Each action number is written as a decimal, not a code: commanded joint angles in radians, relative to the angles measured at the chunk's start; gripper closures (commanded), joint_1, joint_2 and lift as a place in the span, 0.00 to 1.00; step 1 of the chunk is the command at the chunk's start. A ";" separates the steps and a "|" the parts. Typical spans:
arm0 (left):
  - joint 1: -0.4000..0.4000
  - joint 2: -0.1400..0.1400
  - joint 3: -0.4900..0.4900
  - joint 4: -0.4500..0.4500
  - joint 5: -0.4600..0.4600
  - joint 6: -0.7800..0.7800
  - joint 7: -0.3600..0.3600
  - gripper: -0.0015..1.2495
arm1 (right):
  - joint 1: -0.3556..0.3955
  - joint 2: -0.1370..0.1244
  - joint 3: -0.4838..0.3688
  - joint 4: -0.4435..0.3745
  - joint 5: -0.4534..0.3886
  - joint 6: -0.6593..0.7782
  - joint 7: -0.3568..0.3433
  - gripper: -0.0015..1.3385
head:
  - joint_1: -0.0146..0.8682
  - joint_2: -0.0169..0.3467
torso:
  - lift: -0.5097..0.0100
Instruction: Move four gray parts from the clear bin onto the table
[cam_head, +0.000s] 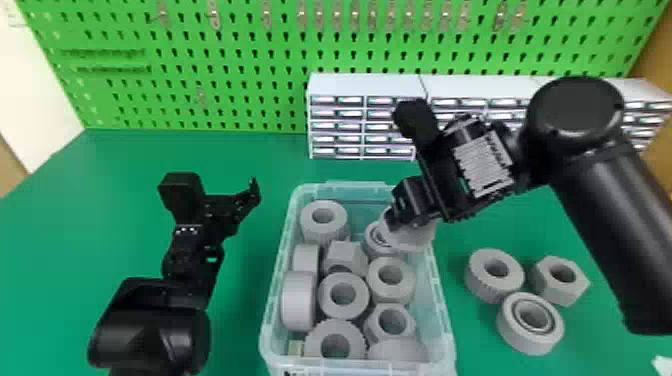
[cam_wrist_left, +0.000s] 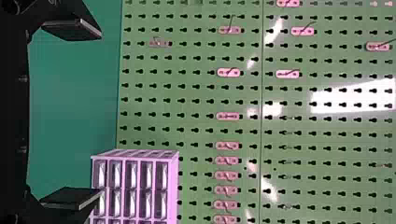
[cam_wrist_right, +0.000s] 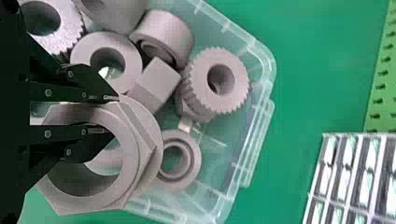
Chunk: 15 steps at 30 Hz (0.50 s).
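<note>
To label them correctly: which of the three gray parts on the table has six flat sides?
The hex nut, rightmost of the three; the ribbed gear and the bearing-like ring have round outlines.

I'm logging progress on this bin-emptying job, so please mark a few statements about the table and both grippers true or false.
1. A toothed ring, a hex nut and a smooth-sided ring lie on the table to the right of the clear bin. True.
2. The right gripper is empty. False: its jaws grip a large gray nut over the bin.
3. The left gripper has its jaws apart, with nothing between them. True.
4. The clear bin has been emptied. False: many gray parts are inside it.
5. The drawer unit stands at the back of the table, by the green pegboard. True.
</note>
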 joint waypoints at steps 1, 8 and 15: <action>0.002 0.000 0.000 0.001 0.000 0.000 0.000 0.08 | 0.007 -0.004 -0.054 0.000 0.024 0.002 0.001 0.81 | 0.80 0.24 | 0.88; 0.004 0.000 -0.001 0.001 0.002 0.000 0.000 0.08 | 0.018 -0.008 -0.100 -0.002 0.048 0.002 -0.001 0.81 | 0.80 0.24 | 0.88; 0.008 0.000 -0.007 0.001 0.003 0.000 0.000 0.08 | 0.031 -0.010 -0.127 -0.014 0.071 0.002 -0.001 0.81 | 0.80 0.24 | 0.88</action>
